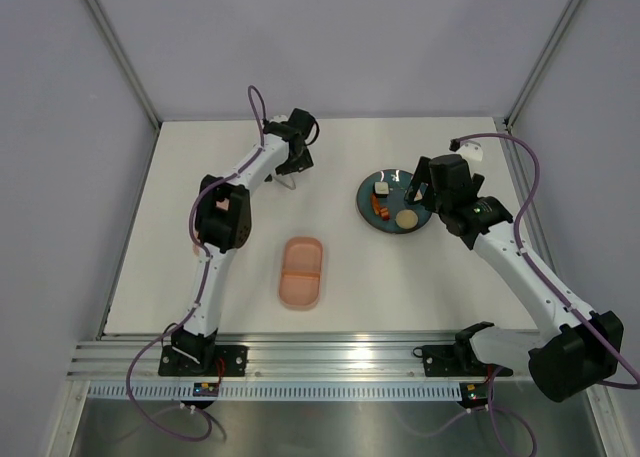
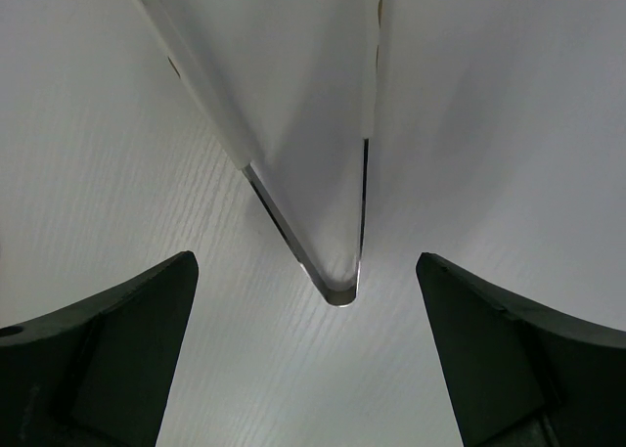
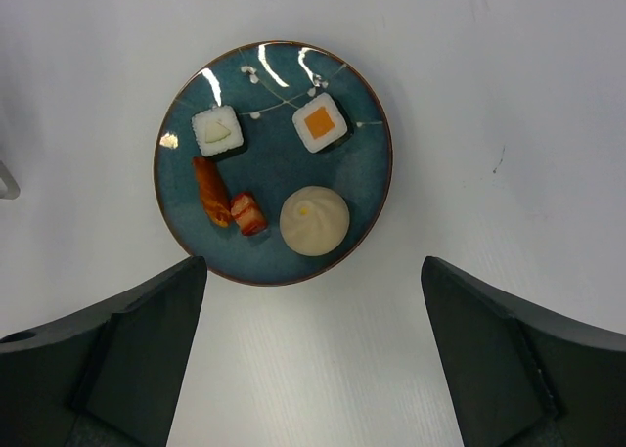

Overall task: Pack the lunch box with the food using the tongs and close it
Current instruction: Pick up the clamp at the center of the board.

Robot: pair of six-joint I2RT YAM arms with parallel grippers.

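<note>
Tongs [image 2: 337, 292] thin, springy, likely slippery; you pinch mid-arms, gently. Left gripper [image 2: 305, 263] wide open above them; right gripper [image 3: 313, 263] wide, empty.

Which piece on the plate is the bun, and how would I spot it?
On the white table, find the dark teal plate by the right arm. Among square white rolls and red sausage bits, the bun alone is round, smooth and pale beige.

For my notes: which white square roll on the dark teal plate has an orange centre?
The roll nearest the round beige bun; the other roll's is pale green.
</note>
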